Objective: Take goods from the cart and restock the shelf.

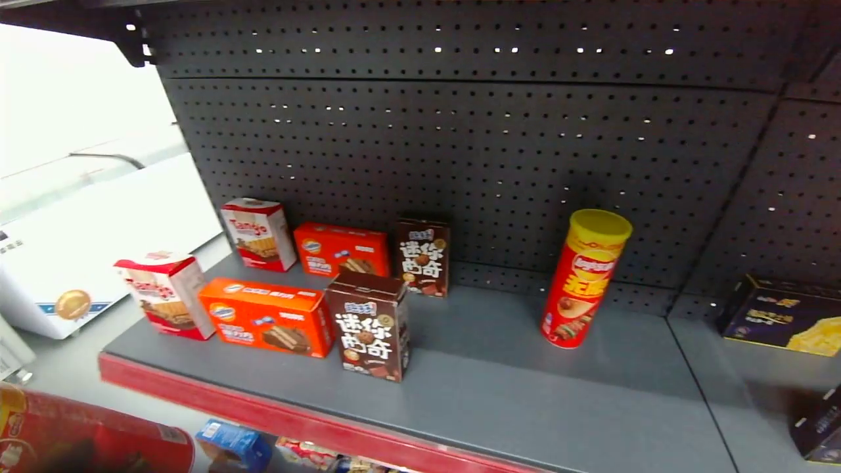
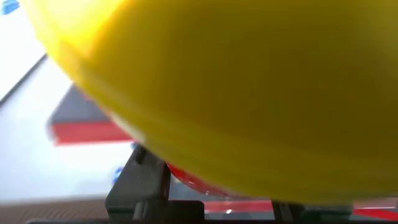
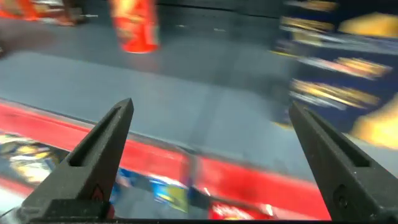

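Partway through restocking, with snack boxes and one chip can shelved: pinches a second can in the left gripper, holds the right gripper spread and empty before the shelf.

Shop aisle, retail shelving. A grey metal shelf with a red front strip is sitting against a black perforated back panel. Snack cartons are standing in 2 rows, an orange rectangular carton and a brown upright carton among them. A red cylindrical can is standing apart. A white chest freezer is standing to the left.
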`<state>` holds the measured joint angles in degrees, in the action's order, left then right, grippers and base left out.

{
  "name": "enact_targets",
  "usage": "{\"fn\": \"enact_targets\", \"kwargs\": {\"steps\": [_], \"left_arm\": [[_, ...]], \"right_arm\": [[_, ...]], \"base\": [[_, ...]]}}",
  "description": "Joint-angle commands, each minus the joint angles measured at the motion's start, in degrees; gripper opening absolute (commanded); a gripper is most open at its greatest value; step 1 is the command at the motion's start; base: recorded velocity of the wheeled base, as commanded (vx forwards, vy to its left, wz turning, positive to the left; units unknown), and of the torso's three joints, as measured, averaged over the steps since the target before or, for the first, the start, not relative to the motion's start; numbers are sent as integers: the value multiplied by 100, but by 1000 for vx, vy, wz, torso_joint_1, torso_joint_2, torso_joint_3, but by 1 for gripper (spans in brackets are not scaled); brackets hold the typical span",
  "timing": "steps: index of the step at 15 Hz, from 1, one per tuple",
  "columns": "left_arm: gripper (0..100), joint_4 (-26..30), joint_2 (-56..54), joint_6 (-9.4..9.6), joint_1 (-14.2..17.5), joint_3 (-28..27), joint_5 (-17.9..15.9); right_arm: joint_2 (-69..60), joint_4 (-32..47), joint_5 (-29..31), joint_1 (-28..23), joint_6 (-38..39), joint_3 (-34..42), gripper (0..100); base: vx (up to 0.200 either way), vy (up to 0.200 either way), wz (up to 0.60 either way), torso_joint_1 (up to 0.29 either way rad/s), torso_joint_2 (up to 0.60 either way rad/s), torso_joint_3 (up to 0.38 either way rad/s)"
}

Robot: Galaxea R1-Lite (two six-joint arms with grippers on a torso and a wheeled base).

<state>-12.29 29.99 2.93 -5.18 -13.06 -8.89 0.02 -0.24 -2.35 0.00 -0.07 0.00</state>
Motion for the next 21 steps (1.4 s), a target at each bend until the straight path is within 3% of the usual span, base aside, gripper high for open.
{"fn": "enact_targets", "kwargs": {"steps": [1, 9, 11, 19, 21], "left_arm": [[0, -2, 25, 6, 0, 5, 1], [0, -2, 33, -82, 0, 14, -8], [0, -2, 33, -82, 0, 14, 1], [0, -10, -2, -73, 35, -136, 36], [0, 7, -169, -46, 43, -338, 291]], "right_arm": [[6, -2, -2, 0, -1, 0, 100], [6, -2, -2, 0, -1, 0, 100], [6, -2, -2, 0, -1, 0, 100], [42, 16, -37, 26, -54, 0, 100], [24, 24, 51, -9, -256, -9, 100]], "base": [[0, 0, -600, 2, 2, 2], [0, 0, -75, 0, -1, 1], [0, 0, -600, 0, 2, 2], [0, 0, 0, 0, 0, 0], [0, 0, 0, 0, 0, 0]]}}
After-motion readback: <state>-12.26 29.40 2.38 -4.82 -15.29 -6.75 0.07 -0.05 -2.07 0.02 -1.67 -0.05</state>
